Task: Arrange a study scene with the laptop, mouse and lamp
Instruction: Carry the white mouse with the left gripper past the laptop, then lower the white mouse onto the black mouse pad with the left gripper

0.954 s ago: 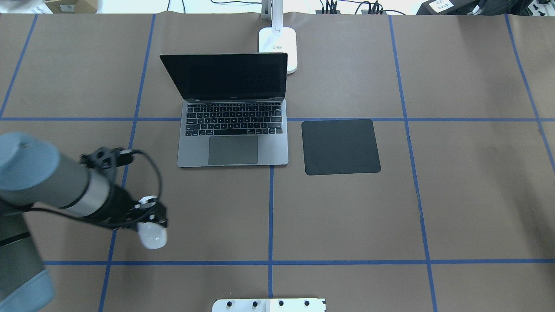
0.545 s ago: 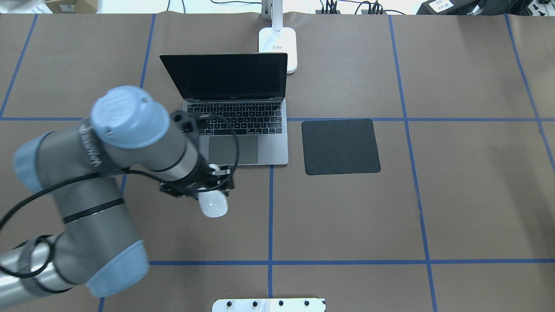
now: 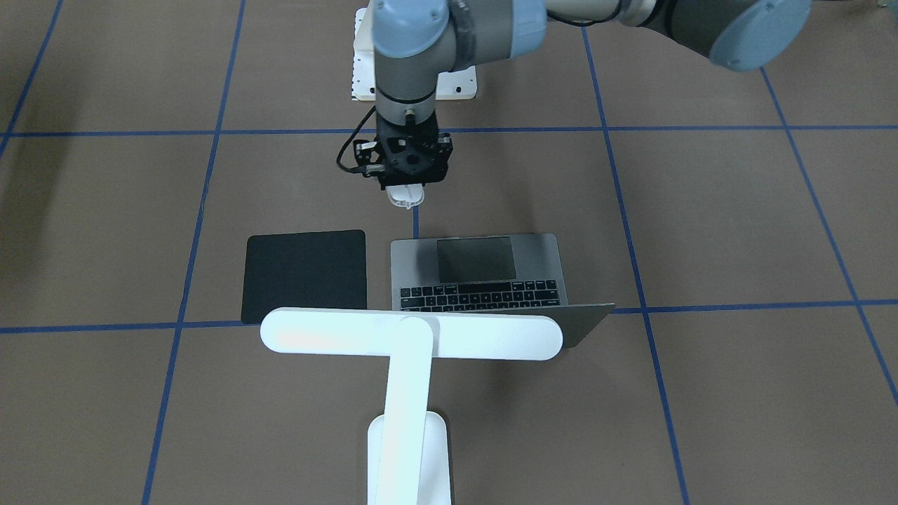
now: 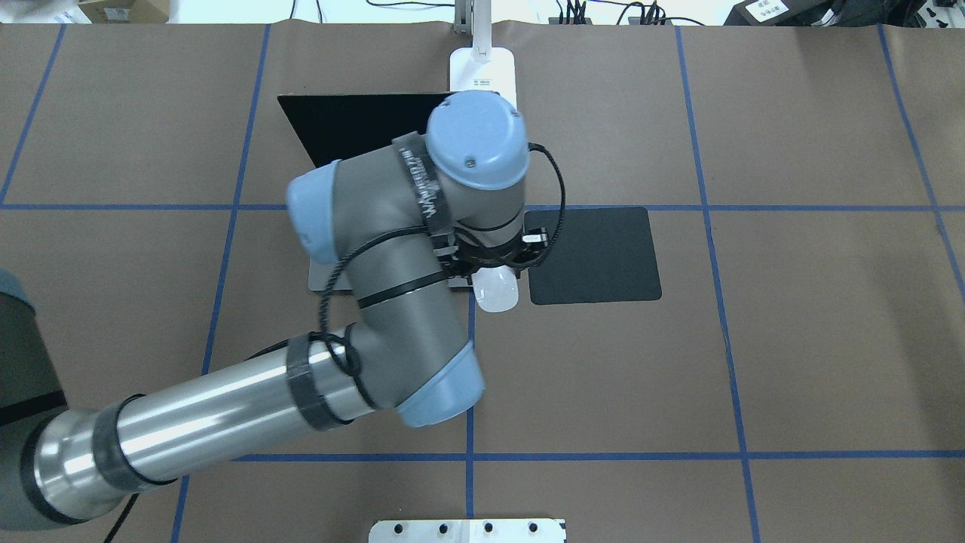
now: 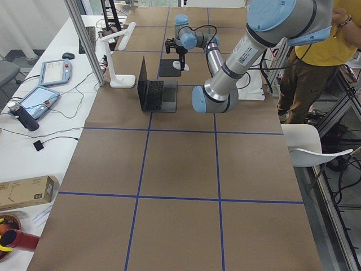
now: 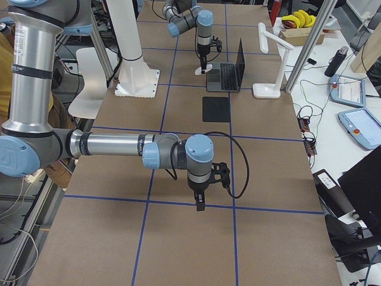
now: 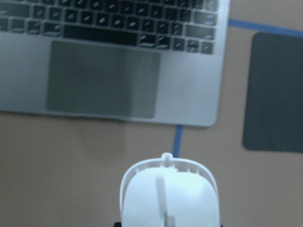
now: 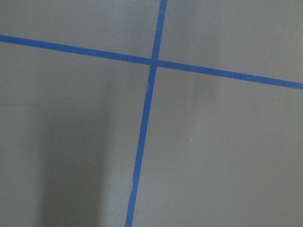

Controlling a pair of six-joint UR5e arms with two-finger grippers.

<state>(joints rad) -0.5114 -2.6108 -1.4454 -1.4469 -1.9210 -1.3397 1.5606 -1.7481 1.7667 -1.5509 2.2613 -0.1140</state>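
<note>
The white mouse (image 4: 498, 292) hangs a little above the table with my left gripper (image 4: 494, 277) shut on it. It is just off the front right corner of the grey laptop (image 3: 484, 270), beside the black mat (image 4: 595, 256). In the left wrist view the mouse (image 7: 169, 194) fills the bottom, with the laptop trackpad (image 7: 102, 80) ahead. My left arm covers most of the laptop in the overhead view. The white lamp (image 3: 410, 333) stands behind the open laptop, its bar head over the screen. My right gripper (image 6: 199, 201) shows only in the exterior right view, over bare table; I cannot tell its state.
Blue tape lines divide the brown table cover. A white mounting plate (image 4: 467, 530) sits at the robot's edge. A person in a yellow shirt (image 5: 330, 42) and a white chair (image 5: 310, 149) are beside the table. Tablets and cables lie on the far side bench (image 6: 351, 101).
My left arm has carried the mouse from the table's near left to the right and away from the robot, up to the laptop's front right corner by the black mat.
</note>
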